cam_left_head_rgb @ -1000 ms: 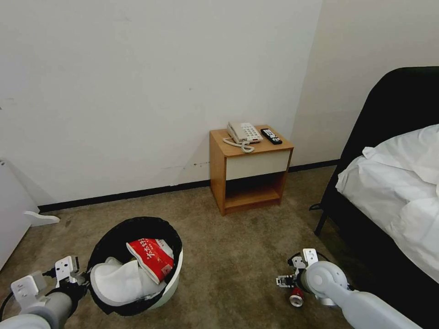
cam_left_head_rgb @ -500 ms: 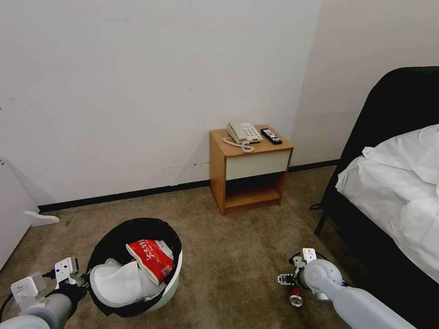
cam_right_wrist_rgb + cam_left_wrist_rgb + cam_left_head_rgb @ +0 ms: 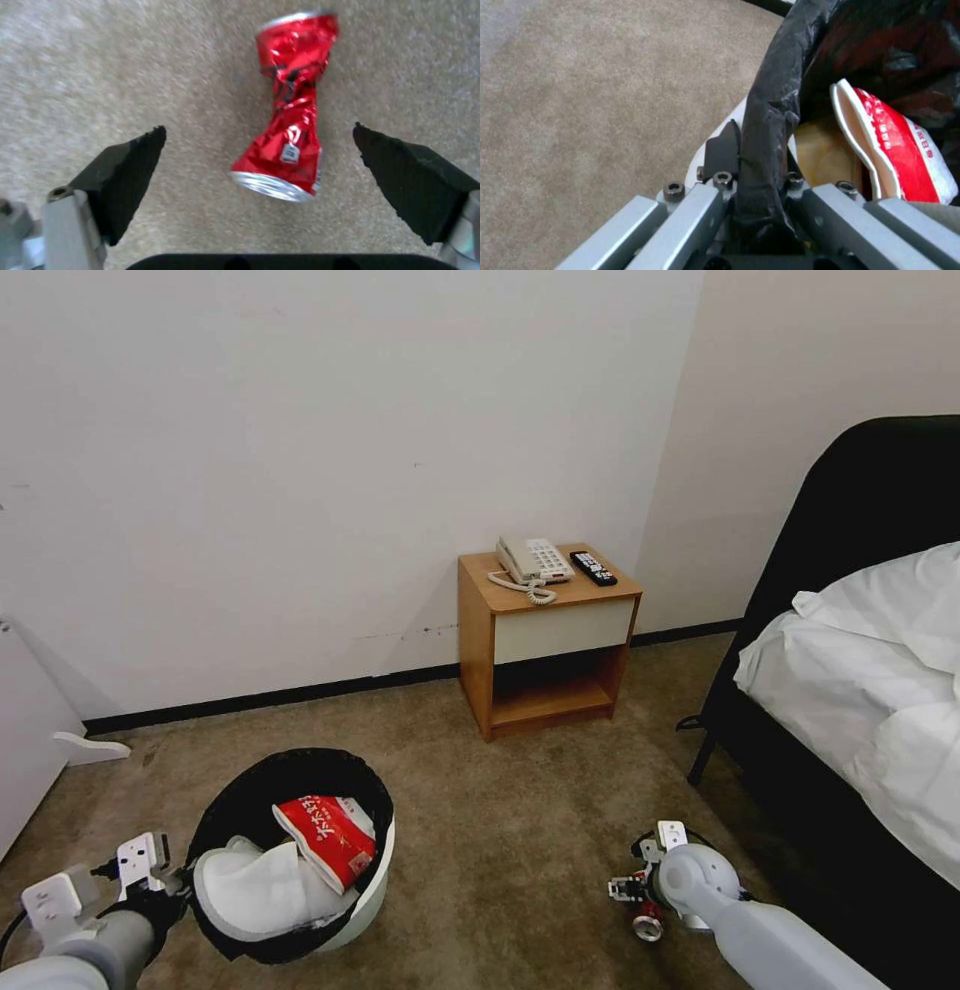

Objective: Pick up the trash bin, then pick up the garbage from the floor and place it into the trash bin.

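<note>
Right wrist view shows the crushed red metal can (image 3: 287,112) lying flat on the brown carpet (image 3: 100,56), right between my right gripper's (image 3: 257,176) wide-open black pads (image 3: 125,172), which touch nothing yet. Over the last second I brought this gripper lower, so I think the grab is close. My left gripper (image 3: 755,165) is pinched tight on the rim of the small round white bin with a black bag (image 3: 300,860). It holds a white slipper (image 3: 255,885) and a red snack packet (image 3: 325,838).

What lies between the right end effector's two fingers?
In the right wrist view, the crushed red can lies on the carpet between the open right end effector's fingers, touching neither.
</note>
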Motion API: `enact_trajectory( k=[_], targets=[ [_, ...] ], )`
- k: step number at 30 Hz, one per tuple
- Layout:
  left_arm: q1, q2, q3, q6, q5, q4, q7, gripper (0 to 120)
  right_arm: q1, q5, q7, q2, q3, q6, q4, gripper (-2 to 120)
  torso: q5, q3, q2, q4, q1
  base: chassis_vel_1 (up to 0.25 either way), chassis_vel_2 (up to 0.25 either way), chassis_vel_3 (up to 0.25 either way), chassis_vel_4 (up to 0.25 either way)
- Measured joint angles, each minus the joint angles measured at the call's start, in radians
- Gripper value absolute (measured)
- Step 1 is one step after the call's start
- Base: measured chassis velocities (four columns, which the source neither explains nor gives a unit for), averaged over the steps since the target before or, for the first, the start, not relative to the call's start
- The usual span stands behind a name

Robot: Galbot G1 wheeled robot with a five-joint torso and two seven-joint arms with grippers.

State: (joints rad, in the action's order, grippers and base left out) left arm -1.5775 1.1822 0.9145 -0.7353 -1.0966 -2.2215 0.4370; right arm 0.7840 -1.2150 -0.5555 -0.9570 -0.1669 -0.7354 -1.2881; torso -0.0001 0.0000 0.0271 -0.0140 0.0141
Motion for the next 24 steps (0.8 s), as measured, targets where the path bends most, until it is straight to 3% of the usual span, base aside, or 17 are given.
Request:
enact_trajectory(
  k=[16,24],
  targets=[
    [0.005,-0.009,-0.004,0.0,-0.005,0.006,0.0,1,0.024,0.089,0.048,-0.035,0.026,0.001,0.093,93,0.0,0.0,0.0,0.0001,0.0,0.0,0.0,0.0,0.0],
    [0.003,-0.006,-0.006,0.0,-0.005,0.006,0.0,1,0.012,0.117,0.065,-0.064,0.014,0.014,0.128,81,0.0,0.0,0.0,0.0001,0.0,0.0,0.0,0.0,0.0]
  ],
)
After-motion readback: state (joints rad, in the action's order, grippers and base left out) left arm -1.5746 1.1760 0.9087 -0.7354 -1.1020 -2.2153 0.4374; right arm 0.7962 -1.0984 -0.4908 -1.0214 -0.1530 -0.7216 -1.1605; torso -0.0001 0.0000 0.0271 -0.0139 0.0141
